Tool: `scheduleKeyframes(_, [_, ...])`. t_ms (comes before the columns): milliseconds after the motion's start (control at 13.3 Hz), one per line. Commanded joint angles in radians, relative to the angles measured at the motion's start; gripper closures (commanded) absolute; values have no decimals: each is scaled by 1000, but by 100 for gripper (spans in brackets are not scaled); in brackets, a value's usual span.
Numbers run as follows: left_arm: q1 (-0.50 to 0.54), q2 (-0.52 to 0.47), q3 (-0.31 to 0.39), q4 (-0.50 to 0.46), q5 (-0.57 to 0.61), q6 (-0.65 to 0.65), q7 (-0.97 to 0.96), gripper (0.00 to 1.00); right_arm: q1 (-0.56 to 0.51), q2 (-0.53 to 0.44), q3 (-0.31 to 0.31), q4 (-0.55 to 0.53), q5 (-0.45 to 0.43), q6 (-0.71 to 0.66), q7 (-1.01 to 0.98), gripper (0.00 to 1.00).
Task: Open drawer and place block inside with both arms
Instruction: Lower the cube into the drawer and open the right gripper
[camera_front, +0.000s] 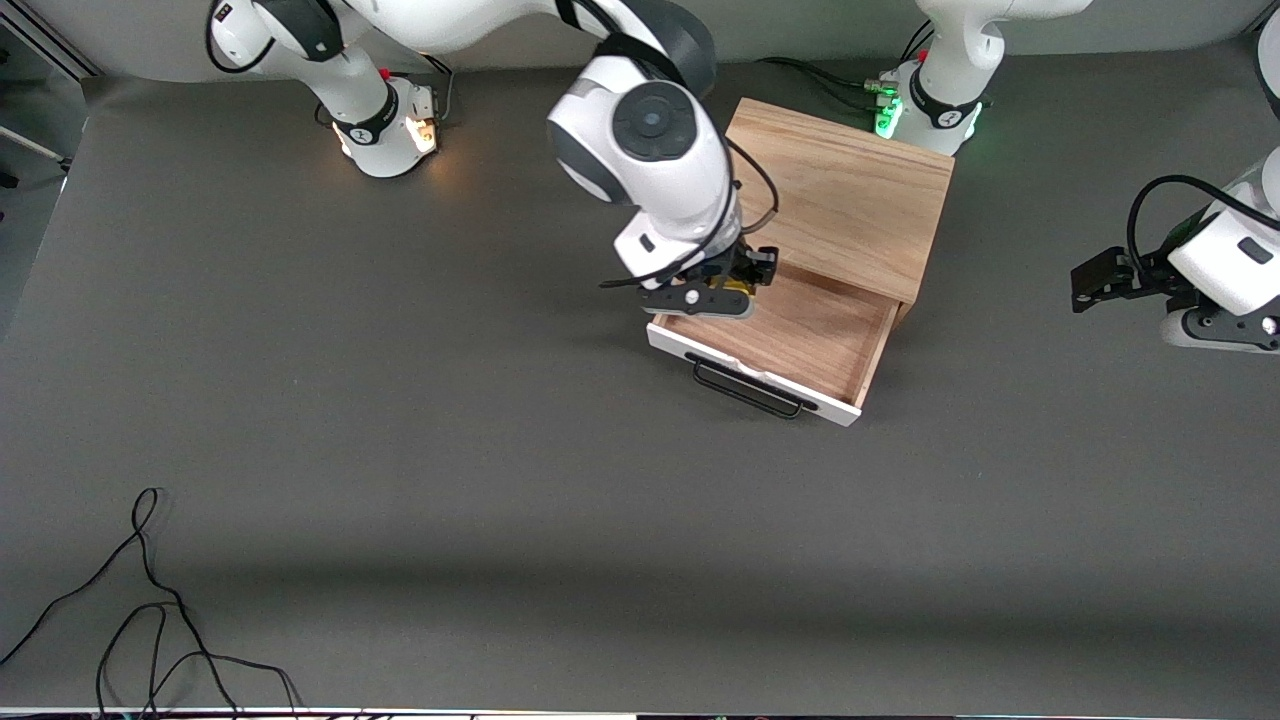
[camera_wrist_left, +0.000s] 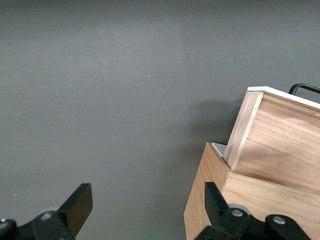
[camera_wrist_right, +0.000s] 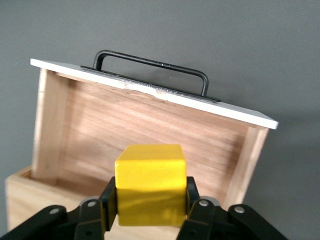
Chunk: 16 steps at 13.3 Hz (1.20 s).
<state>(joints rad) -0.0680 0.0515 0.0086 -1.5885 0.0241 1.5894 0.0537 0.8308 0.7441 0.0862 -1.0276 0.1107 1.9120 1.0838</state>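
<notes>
The light oak cabinet (camera_front: 850, 200) stands toward the left arm's end of the table. Its drawer (camera_front: 800, 335) is pulled open, showing the wood interior, white front and black wire handle (camera_front: 745, 390). My right gripper (camera_front: 735, 285) is over the drawer's inner end, shut on the yellow block (camera_front: 737, 288). The right wrist view shows the block (camera_wrist_right: 150, 185) clamped between the fingers (camera_wrist_right: 107, 200), above the drawer (camera_wrist_right: 150, 125) and its handle (camera_wrist_right: 150, 62). My left gripper (camera_front: 1095, 282) waits open and empty beside the cabinet. The left wrist view shows it (camera_wrist_left: 147, 200) over bare table, with the drawer's side (camera_wrist_left: 280, 145) beside it.
Loose black cables (camera_front: 150, 620) lie near the front edge at the right arm's end of the table. The two arm bases (camera_front: 390, 120) (camera_front: 930, 105) stand along the robots' edge. The grey tabletop (camera_front: 500, 420) spreads in front of the drawer.
</notes>
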Motion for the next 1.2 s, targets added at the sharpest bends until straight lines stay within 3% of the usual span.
scheduleKeyframes(0, [-10, -9, 4, -1, 10, -11, -2, 0, 45, 81, -13, 52, -43, 56, 74, 95])
scheduleKeyframes(376, [-10, -9, 4, -1, 10, -11, -2, 0, 74, 149, -11, 49, -120, 79, 96, 89])
scheduleKeyframes(527, [-10, -9, 4, -1, 10, -9, -2, 0, 93, 156, -13, 44, -132, 97, 122, 79])
scheduleKeyframes(677, [-12, -9, 4, -1, 10, -9, -2, 0, 94, 156, -13, 41, -132, 98, 128, 41])
scheduleKeyframes(753, [-12, -9, 4, -1, 10, -9, -2, 0, 94, 156, -13, 41, -132, 98, 136, 2])
scheduleKeyframes(1129, [-12, -9, 4, -1, 10, -9, -2, 0, 93, 149, -14, 46, -132, 98, 137, 0])
